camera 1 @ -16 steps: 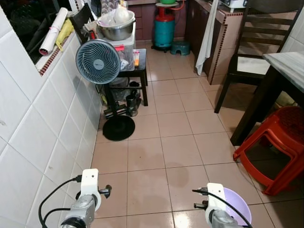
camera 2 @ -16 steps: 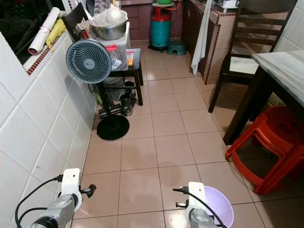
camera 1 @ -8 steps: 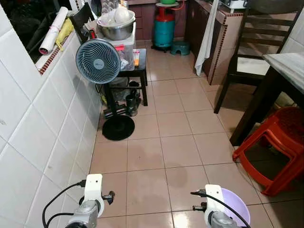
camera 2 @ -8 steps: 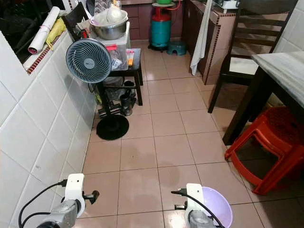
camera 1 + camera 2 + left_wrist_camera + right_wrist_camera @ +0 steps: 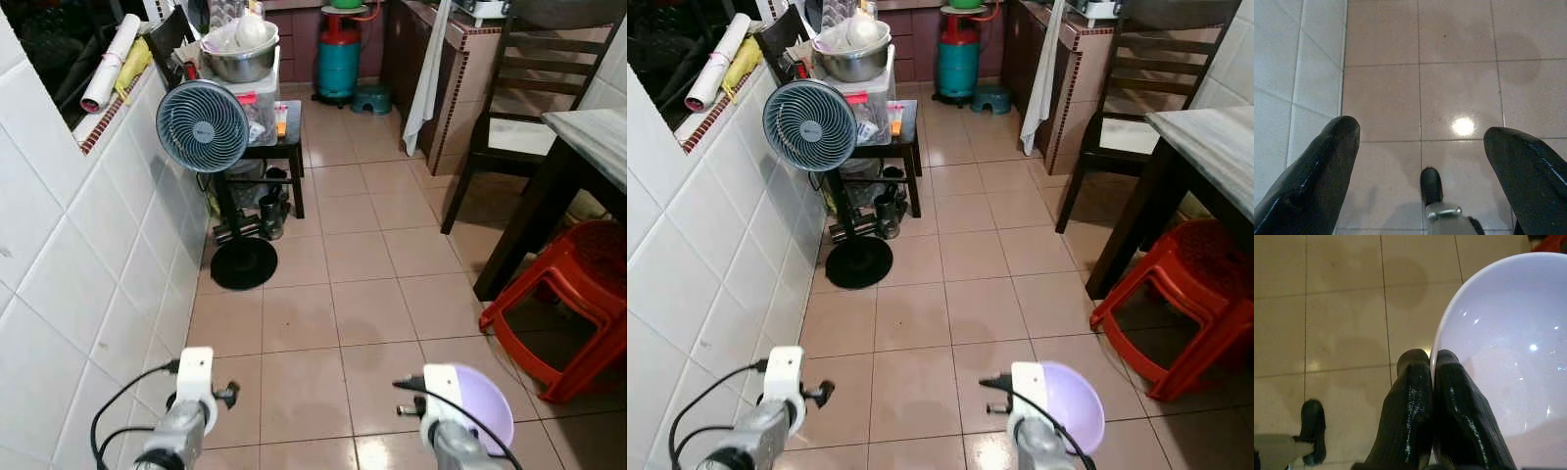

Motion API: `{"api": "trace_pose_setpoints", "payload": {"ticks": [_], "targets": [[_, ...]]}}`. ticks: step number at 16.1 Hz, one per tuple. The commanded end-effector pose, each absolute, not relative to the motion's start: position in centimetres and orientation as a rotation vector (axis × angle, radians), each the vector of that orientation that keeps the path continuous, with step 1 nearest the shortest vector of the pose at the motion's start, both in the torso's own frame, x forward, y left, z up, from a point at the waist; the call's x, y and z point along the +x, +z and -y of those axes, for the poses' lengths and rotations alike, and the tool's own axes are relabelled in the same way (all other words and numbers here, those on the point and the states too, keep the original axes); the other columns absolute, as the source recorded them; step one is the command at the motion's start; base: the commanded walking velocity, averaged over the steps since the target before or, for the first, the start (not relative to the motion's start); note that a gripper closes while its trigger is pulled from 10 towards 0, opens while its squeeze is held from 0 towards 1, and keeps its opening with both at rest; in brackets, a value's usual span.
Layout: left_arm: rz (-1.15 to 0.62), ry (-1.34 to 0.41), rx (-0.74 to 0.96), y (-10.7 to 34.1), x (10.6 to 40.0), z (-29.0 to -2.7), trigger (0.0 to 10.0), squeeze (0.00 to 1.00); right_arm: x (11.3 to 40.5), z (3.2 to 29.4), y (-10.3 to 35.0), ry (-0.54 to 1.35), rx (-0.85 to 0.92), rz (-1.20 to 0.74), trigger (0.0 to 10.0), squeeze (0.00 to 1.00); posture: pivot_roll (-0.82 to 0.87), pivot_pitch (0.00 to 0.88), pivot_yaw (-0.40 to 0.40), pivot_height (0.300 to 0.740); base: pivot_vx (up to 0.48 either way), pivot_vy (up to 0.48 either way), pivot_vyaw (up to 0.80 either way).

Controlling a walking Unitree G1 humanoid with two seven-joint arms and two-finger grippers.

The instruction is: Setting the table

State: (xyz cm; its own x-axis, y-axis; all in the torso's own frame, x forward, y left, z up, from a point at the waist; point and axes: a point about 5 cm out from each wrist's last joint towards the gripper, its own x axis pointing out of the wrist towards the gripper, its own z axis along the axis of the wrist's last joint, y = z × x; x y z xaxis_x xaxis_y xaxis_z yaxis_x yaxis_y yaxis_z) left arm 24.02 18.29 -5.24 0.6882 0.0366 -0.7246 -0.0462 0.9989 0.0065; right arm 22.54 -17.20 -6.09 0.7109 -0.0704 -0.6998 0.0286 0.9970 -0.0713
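Looking nearest first, you see the right gripper [image 5: 1432,382] at about 5 o'clock in the head view, its two black fingers pinched tight on the rim of a lavender bowl [image 5: 480,403]. You can see the bowl's hollow in the right wrist view; it holds nothing, only light glints. The bowl is carried above the tiled floor [image 5: 362,294], tilted, with its lower edge cut off by the frame.

The left gripper [image 5: 1422,142] is at about 7 o'clock, fingers spread wide with nothing between them, hanging over the floor beside the white tiled wall [image 5: 88,294].

At 3 o'clock a red plastic stool [image 5: 568,294] sits partly under the marble-topped table [image 5: 593,137]; you see only a corner of that table. A dark wooden chair [image 5: 534,88] stands behind it, its top cut off.

At 11 o'clock a pedestal fan [image 5: 203,127] stands before a small dark side table [image 5: 279,147]. Farther back, a steel basin [image 5: 240,54] holds pale items you cannot identify. At 12 o'clock stands a teal gas cylinder [image 5: 338,64].
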Motion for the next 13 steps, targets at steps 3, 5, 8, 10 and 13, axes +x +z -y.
{"api": "trace_pose_setpoints", "payload": {"ticks": [3,5,8,10,13], "targets": [[-0.786,0.038,-0.022,-4.7,24.8,-18.2,10.0,0.0,24.3,16.3,-4.9,0.002,-0.074,-0.707,10.0,0.0,-0.05,0.0,0.039,0.74,0.0,0.0,0.0],[-0.769,0.026,-0.025,-4.3,25.4,-17.6,10.0,0.0,24.7,15.7,-4.6,0.024,-0.069,-0.689,10.0,0.0,-0.05,0.0,0.035,0.74,0.0,0.0,0.0],[-0.752,-0.001,-0.018,-4.0,25.9,-16.6,10.0,0.0,24.8,15.0,-4.6,0.054,-0.089,-0.675,10.0,0.0,-0.05,0.0,0.038,0.74,0.0,0.0,0.0],[-0.758,-0.01,-0.01,-4.2,25.7,-16.4,10.0,0.0,24.5,14.9,-4.8,0.063,-0.1,-0.681,10.0,0.0,-0.05,0.0,0.038,0.74,0.0,0.0,0.0],[-0.771,-0.01,0.011,-4.4,25.4,-16.7,10.0,0.0,24.1,14.9,-5.0,0.07,-0.108,-0.689,10.0,0.0,-0.05,0.0,0.041,0.74,0.0,0.0,0.0]]}}
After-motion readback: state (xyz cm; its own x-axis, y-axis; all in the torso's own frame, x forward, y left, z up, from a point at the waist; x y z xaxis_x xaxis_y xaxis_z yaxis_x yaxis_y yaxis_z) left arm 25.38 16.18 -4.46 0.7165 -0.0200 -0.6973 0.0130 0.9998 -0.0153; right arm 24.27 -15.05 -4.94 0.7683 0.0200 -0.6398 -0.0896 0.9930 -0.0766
